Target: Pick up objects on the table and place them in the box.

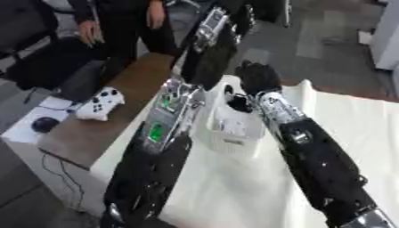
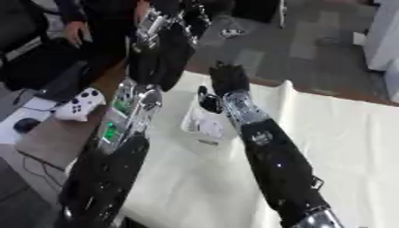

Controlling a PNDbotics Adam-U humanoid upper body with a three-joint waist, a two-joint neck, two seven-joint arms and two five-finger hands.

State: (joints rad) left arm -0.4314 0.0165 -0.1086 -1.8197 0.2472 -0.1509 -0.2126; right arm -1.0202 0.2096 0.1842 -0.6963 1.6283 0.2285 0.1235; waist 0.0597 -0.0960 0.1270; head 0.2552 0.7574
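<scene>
A white box stands on the white cloth, between my two arms. Inside it lies something white. My right hand is a dark lump hovering over the far end of the box, with its dark thumb reaching over the box; I cannot make out anything held in it. My left hand is raised beyond the box's left side, its fingers stretched up and away with nothing in them. No other loose objects show on the cloth.
A brown tabletop lies left of the cloth, with a white game controller and a small black round thing beside it. Cables hang off the near left edge. The cloth runs on to the right.
</scene>
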